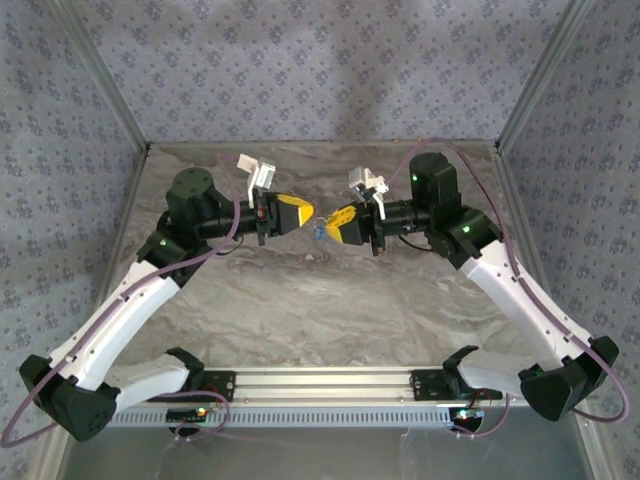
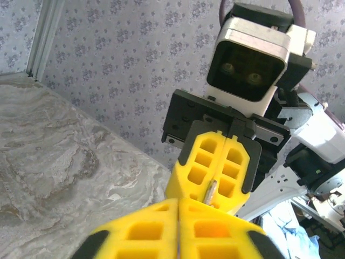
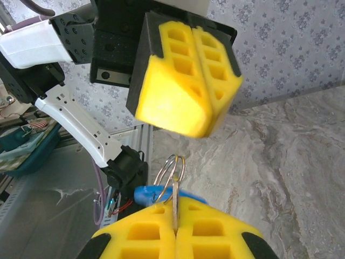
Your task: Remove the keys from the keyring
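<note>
Above the middle of the table my two grippers meet tip to tip. My right gripper [image 1: 328,226] [image 3: 175,209] is shut on the keyring [image 3: 177,156]. Its wire loops and a flat metal strip stick out of the seam between the yellow pads. The blue key [image 3: 145,194] [image 1: 318,234] hangs on the ring, against the left pad. My left gripper [image 1: 308,212] [image 3: 206,116] [image 2: 178,209] is shut with nothing showing between its pads. It hovers just beyond the ring, apart from it. In the left wrist view a metal stub [image 2: 211,190] pokes out of my right gripper [image 2: 217,182].
The marble table top [image 1: 320,300] lies below both grippers. Patterned walls close the back and sides, with metal frame posts [image 1: 130,110] at the corners. An aluminium rail [image 1: 320,385] with the arm bases runs along the near edge.
</note>
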Robot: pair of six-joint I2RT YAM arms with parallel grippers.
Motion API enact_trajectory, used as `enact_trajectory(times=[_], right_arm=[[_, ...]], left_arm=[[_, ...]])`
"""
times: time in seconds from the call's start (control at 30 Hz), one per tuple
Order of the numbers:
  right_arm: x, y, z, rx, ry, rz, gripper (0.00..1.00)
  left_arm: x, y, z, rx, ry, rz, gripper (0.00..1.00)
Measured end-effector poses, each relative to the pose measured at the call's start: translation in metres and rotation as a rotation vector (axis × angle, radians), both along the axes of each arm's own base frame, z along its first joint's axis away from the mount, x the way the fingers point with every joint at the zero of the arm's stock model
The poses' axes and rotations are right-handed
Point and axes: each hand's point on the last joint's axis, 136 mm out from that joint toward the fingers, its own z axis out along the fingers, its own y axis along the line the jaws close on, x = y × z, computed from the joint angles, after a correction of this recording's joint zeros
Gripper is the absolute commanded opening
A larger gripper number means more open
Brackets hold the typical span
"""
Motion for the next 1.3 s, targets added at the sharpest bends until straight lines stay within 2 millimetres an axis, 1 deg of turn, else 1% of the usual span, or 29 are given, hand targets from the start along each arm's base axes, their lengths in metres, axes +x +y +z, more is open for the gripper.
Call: enact_trajectory(times=[0.1, 0.23, 0.37, 0.53, 0.63, 0.73, 0.93, 1.13, 1.27, 1.3], right_arm=[[0.0, -0.001, 0.001, 0.001, -0.001, -0.001, 0.0], [0.0, -0.001, 0.0, -0.001, 0.003, 0.0, 0.0], [0.0, -0.001, -0.002, -0.006, 0.011, -0.001, 0.0], [0.002, 0.0, -0.005, -0.012, 0.023, 0.002, 0.0], [0.002, 0.0, -0.005, -0.012, 0.024, 0.002, 0.0], [0.001, 0.0, -0.004, -0.01, 0.023, 0.005, 0.0], [0.001, 0.0, -0.001, -0.006, 0.016, 0.006, 0.0], [0.001, 0.0, 0.0, -0.005, 0.014, 0.006, 0.0], [0.001, 0.0, 0.0, -0.004, 0.014, 0.007, 0.0], [0.001, 0.0, 0.0, -0.005, 0.015, 0.007, 0.0]], left_arm=[[0.004, 0.002, 0.0, 0.001, 0.001, 0.019, 0.34], [0.005, 0.002, -0.002, 0.01, 0.0, 0.026, 0.42], [0.004, 0.002, -0.004, 0.02, 0.002, 0.02, 0.45], [-0.001, 0.001, 0.001, 0.016, -0.014, -0.005, 0.5], [-0.008, -0.001, 0.005, 0.015, -0.024, -0.031, 0.53], [-0.012, -0.005, 0.005, 0.023, -0.029, -0.056, 0.53], [-0.015, -0.01, -0.004, 0.047, -0.018, -0.081, 0.53], [-0.017, -0.014, -0.009, 0.059, -0.013, -0.096, 0.44], [-0.017, -0.014, -0.009, 0.062, -0.018, -0.097, 0.34], [-0.017, -0.014, -0.008, 0.062, -0.02, -0.097, 0.3]])
